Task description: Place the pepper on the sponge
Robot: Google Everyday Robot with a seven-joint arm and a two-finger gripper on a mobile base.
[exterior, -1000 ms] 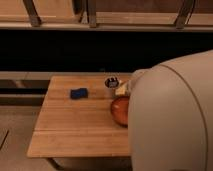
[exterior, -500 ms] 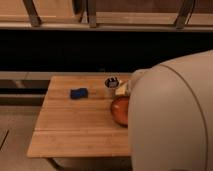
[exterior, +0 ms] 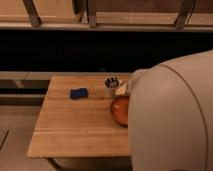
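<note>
The sponge, a small dark-blue flat block, lies on the left-centre of the wooden table. No pepper can be made out; it is hidden or out of view. A large white part of my arm fills the right side of the camera view and covers the table's right end. My gripper does not show anywhere; it is either behind that white bulk or outside the picture.
A small cup stands right of the sponge, with a pale yellowish thing beside it, half hidden by the arm. An orange bowl sits at the arm's edge. A dark wall with a ledge runs behind the table.
</note>
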